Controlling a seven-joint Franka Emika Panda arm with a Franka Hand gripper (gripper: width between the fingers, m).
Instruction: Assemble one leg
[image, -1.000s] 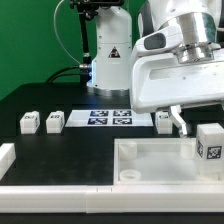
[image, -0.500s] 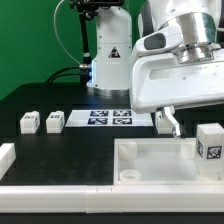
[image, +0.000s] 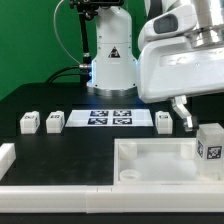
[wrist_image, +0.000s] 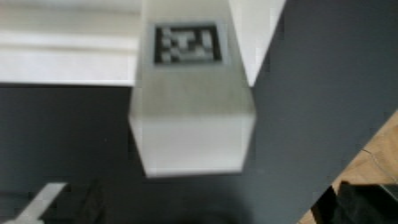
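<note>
White hard plastic, the leg (image: 211, 143) stands upright on the tray (image: 150, 160) just below the spread, empty claw (image: 184, 112), probably light, stiff, slick: pinch its flat sides.

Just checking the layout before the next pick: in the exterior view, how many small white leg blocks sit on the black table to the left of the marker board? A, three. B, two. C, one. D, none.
B: two leg blocks sit side by side to the exterior view's left of the marker board.
</note>
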